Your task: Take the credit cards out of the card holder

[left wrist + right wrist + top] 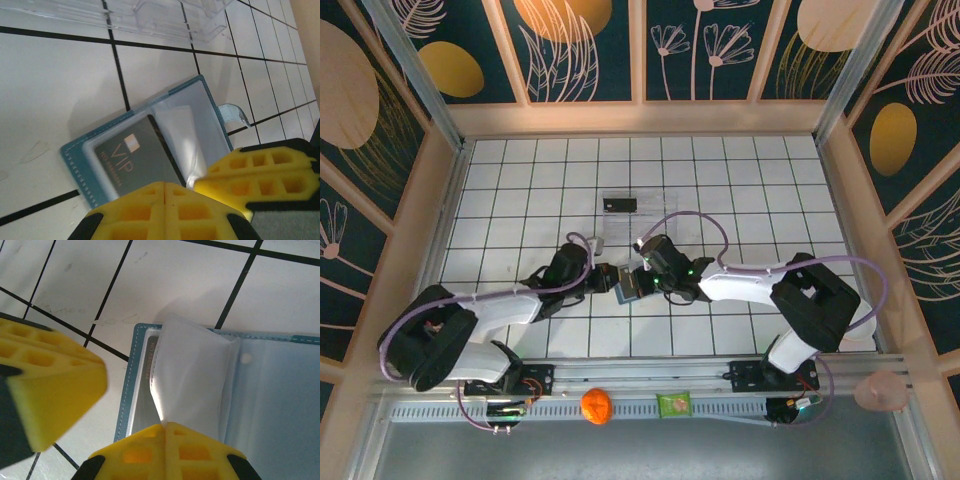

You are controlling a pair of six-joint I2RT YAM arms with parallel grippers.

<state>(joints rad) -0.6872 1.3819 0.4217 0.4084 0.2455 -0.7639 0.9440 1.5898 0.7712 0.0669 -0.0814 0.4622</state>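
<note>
Left gripper (164, 186) is pinched closed near the thin black credit card (132, 160). Right gripper (164, 426) clamps the greyish inner sleeve of the small teal-blue folding card holder (131, 385). Open white tiled table (50, 90) lies beyond both fingertips.

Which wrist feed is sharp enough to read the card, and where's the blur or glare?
Left wrist: black card sharp, VIP print legible, glare on the clear sleeve beside it. Right wrist: the other arm's finger is blurred, card holder crisp.

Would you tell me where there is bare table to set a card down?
Bare tiles lie left and right of the tray. The middle is crowded: left gripper and right gripper meet at the card holder.
</note>
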